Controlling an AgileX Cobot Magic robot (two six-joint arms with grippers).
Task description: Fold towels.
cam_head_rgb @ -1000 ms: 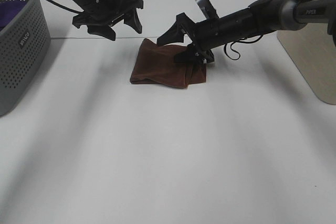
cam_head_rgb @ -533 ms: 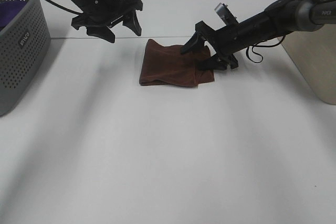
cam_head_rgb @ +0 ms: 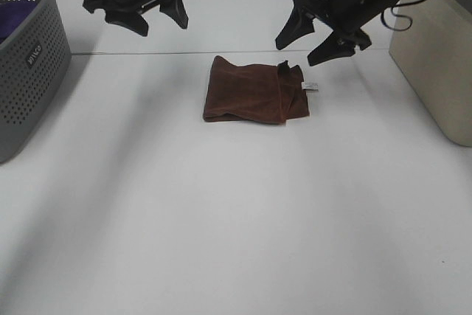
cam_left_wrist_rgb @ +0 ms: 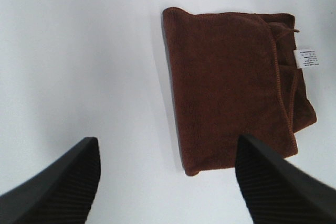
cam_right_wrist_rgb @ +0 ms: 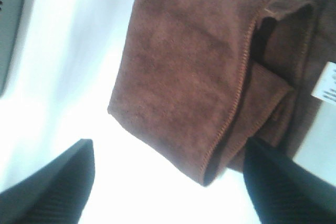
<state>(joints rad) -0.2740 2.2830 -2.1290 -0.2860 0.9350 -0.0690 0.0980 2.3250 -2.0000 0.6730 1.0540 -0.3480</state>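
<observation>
The dark reddish-brown towel [cam_head_rgb: 254,92] lies folded on the white table, its small white label [cam_head_rgb: 310,85] sticking out at its right edge. It also shows in the left wrist view [cam_left_wrist_rgb: 231,80] and in the right wrist view [cam_right_wrist_rgb: 210,61]. My left gripper [cam_head_rgb: 137,16] hangs open and empty above the table, up and to the left of the towel. My right gripper [cam_head_rgb: 315,40] is open and empty, raised just above the towel's back right corner. Neither gripper touches the cloth.
A grey perforated basket [cam_head_rgb: 29,57] stands at the left edge with something purple inside. A beige box [cam_head_rgb: 435,57] stands at the right edge. The white table [cam_head_rgb: 236,219] stretches bare toward the front.
My right gripper has let go of the towel and lifted up and to the right. The towel has shifted slightly right and now lies free. My left gripper has risen a little.
</observation>
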